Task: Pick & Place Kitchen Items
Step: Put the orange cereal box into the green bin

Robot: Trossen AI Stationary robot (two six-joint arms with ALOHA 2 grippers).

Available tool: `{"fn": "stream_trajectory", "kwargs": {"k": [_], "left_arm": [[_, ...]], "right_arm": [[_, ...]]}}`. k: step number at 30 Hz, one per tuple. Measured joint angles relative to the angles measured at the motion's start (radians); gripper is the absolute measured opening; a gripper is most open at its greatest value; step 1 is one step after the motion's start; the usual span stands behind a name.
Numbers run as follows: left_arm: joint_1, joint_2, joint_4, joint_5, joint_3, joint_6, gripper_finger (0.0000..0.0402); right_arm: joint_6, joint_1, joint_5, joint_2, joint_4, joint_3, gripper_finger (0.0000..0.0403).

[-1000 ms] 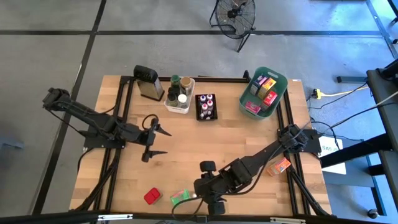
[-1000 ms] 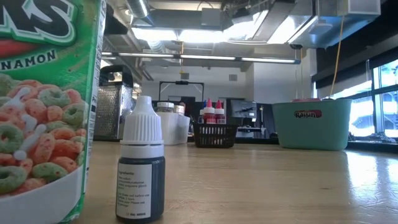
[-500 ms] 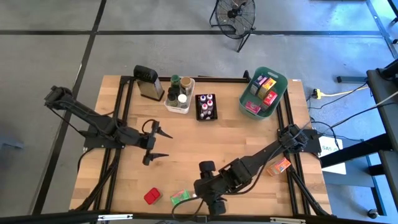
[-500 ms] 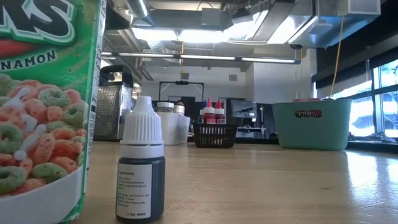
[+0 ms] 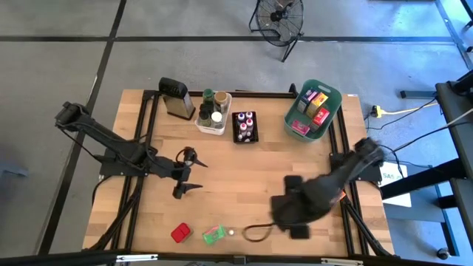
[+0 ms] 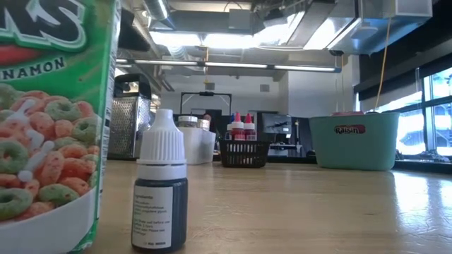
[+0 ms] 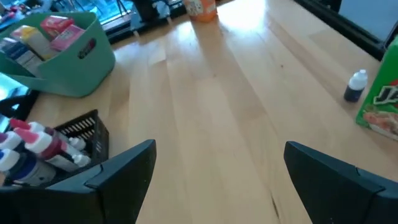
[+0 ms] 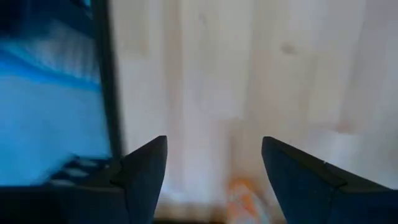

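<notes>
Near the table's front edge lie a red packet [image 5: 180, 233], a green packet [image 5: 213, 235] and a tiny white-capped bottle [image 5: 230, 232], which stands upright on its base [image 6: 161, 190] beside the green packet [image 6: 49, 106]. My right gripper [image 5: 293, 214] hangs open over bare wood to their right, pointing down, its fingers [image 8: 146, 165] wide apart. An orange blur [image 8: 239, 193] shows on the table under it. My left gripper [image 5: 188, 171] stands open above the table's left middle, with nothing between its fingers [image 7: 118, 177].
Along the far edge stand a grater [image 5: 176, 97], a white bin [image 5: 213, 112] of jars, a black bin [image 5: 245, 127] of small bottles and a teal bin [image 5: 313, 109] of packets. Bare wood stretches across the table's middle between the arms.
My right gripper has swung quickly from the green packet and the bottle toward the table's right edge, rising a little and tipping to point straight down. The bottle and the packets have stayed where they were. My left gripper has crept slightly toward the table's middle.
</notes>
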Motion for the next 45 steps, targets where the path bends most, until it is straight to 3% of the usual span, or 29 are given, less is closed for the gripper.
{"fn": "stream_trajectory", "kwargs": {"k": [6, 10, 15, 24, 28, 45], "left_arm": [[0.002, 0.031, 0.021, 0.013, 0.000, 0.000, 0.0350], [0.002, 0.039, 0.017, 0.013, 0.000, 0.001, 0.0350], [0.005, 0.040, 0.017, 0.006, 0.000, 0.005, 0.0350], [0.005, 0.040, 0.018, 0.004, 0.000, 0.005, 0.0350], [0.005, 0.040, 0.028, 0.004, 0.000, 0.000, 0.0350], [0.005, 0.039, 0.043, 0.016, 0.000, -0.001, 0.0349]], "right_arm": [[0.053, 0.137, 0.186, -0.321, -0.021, -0.265, 0.0264], [0.237, 0.238, 0.164, -0.548, -0.007, -0.518, 0.0264], [0.284, 0.300, 0.134, -0.713, 0.127, -0.766, 0.0264], [0.334, 0.302, -0.004, -0.725, 0.183, -0.844, 0.0264], [0.431, 0.302, -0.007, -0.725, 0.205, -0.844, 0.0264], [0.426, 0.301, 0.006, -0.725, 0.297, -0.844, 0.0264]]}}
